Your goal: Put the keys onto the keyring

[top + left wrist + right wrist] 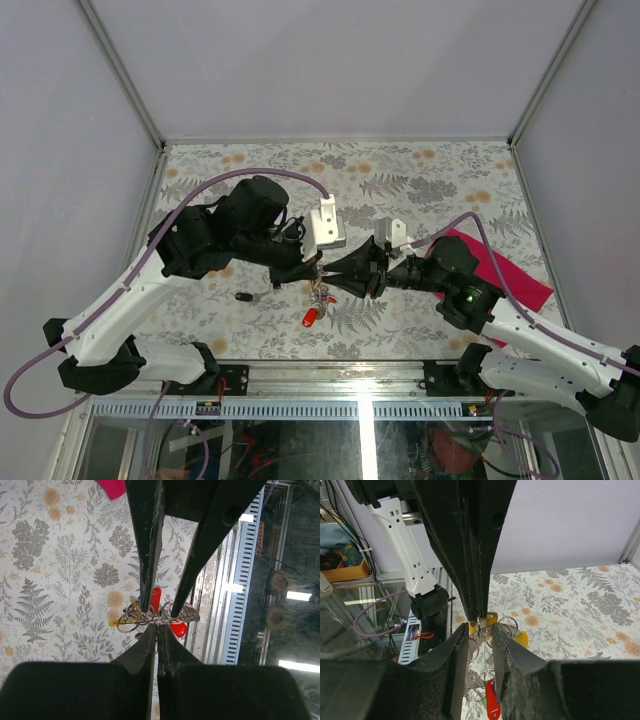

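A robot lab (white walls, aluminium frame).

Top camera looks down from high above the keyring; both wrist cameras sit close beside it, facing it from opposite sides.

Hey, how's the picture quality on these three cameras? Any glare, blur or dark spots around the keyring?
Top external: soft, even light and no hard shadows, but the red key is tiny. Left wrist: the keyring is fairly sharp, the left end effector is a near-black silhouette, and bright glare patches sit at the right edge. Right wrist: the right end effector is dark and blurred up close.
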`<act>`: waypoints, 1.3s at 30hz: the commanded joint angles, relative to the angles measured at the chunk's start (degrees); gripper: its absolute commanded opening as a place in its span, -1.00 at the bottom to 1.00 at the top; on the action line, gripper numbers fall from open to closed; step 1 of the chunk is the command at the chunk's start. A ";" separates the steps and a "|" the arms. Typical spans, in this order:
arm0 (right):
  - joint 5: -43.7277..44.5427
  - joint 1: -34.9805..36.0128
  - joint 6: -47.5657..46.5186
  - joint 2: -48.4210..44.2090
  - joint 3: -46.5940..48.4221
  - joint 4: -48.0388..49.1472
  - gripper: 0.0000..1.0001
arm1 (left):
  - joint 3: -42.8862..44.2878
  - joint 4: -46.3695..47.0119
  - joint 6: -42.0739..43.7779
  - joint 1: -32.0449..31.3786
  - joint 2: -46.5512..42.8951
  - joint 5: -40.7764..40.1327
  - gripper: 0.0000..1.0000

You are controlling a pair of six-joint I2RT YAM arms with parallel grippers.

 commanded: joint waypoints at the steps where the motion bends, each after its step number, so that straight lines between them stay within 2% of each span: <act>1: -2.41 0.33 1.16 1.02 1.33 4.70 -0.39 | 2.43 0.83 0.85 -0.96 -0.10 -0.70 -1.00; 13: -2.89 0.27 1.08 1.97 1.71 4.36 -0.60 | 2.51 0.52 0.64 -1.99 0.40 -0.79 -1.00; 18: -3.56 0.28 1.20 2.64 2.07 3.45 -0.97 | 2.97 0.57 0.39 -2.11 0.54 -0.96 -1.00; 21: -3.88 0.33 1.25 2.90 3.73 0.21 -1.00 | 2.84 0.97 0.15 -2.18 0.11 -1.05 -0.98; 23: -3.80 0.32 1.11 2.82 5.13 -1.98 -1.00 | 2.01 2.37 -0.26 -2.24 -0.91 -1.06 -0.87; 29: -2.50 0.34 0.82 -0.25 5.33 -2.93 -1.00 | -4.63 11.87 -2.43 -2.22 -7.82 0.54 -0.34; 32: -3.14 0.29 0.90 -1.84 5.32 -2.96 -1.00 | -8.49 17.00 -3.94 -2.18 -11.34 2.04 -0.26; 39: -4.81 0.28 1.77 -4.03 5.44 -2.21 -1.00 | -14.79 24.68 -6.68 -2.24 -15.67 3.70 -0.23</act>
